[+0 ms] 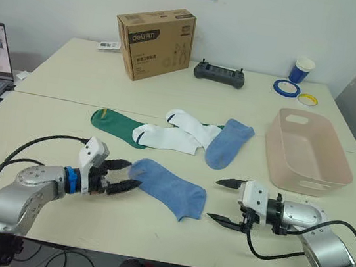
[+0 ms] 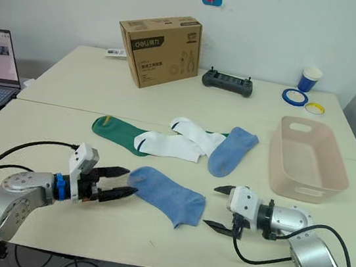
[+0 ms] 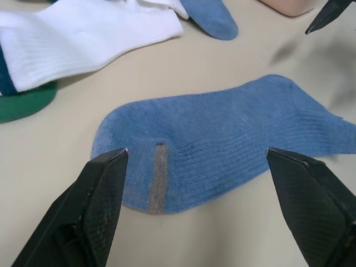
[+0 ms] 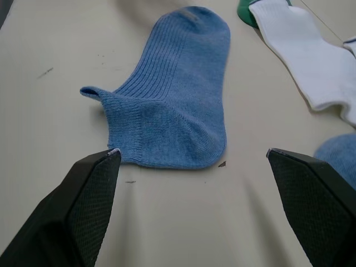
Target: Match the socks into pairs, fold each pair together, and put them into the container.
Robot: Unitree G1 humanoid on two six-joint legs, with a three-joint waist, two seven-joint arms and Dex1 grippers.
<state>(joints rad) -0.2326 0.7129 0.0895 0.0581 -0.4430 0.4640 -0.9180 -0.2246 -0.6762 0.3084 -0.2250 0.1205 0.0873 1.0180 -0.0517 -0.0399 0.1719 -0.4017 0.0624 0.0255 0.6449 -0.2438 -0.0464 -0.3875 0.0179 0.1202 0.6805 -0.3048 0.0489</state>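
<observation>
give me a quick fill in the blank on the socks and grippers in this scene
1. The sock lying between the left gripper and the right gripper is light ____.
2. Both grippers are ____, holding nothing.
3. The pink container holds ____ socks.
4. Beside the white socks, a second blue sock lies nearer the ____ than the green sock does.

Missing words: blue; open; no; container

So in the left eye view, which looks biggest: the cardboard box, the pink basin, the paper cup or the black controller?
1. Pink basin
2. Cardboard box, though it sits farther back
3. Black controller
4. Paper cup
</observation>
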